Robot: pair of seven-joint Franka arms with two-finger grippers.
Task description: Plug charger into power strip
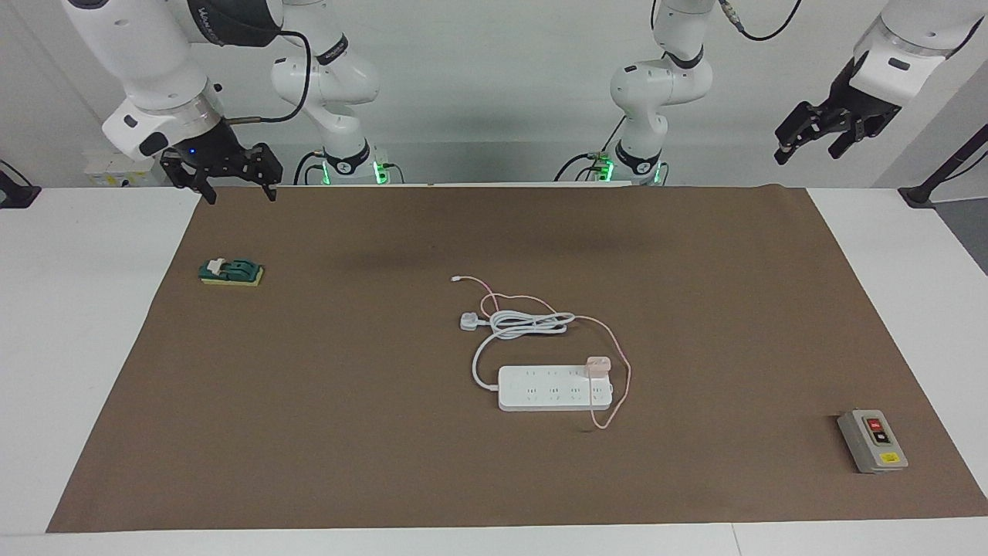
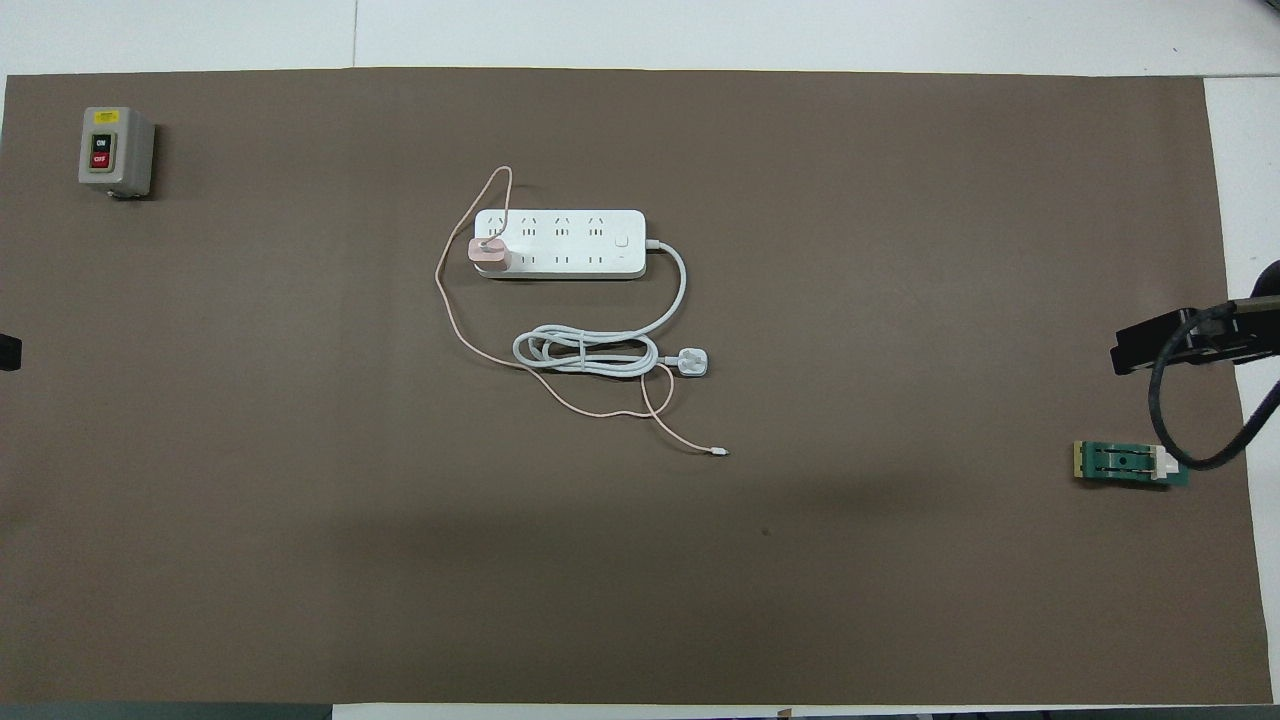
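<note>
Charger (image 1: 598, 364) sits upright on the power strip (image 1: 552, 388) at its left-arm end, mid-mat, long axis across the table; left gripper (image 1: 820, 134) and right gripper (image 1: 228, 176) both open, empty, raised well apart.

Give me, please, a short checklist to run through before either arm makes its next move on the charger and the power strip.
1. Charger seated on the power strip, at the strip's end toward the left arm: looks ok; how deep the prongs sit, cannot tell.
2. Left gripper raised above the table's left-arm end, open, holding nothing: ok.
3. Right gripper above the mat's right-arm end, open and empty: ok.
4. Pink cable loops loosely around the strip's end and crosses the coiled white cord: ok, not taut.
5. Grey button box and green block lie well apart from the strip: ok.
</note>
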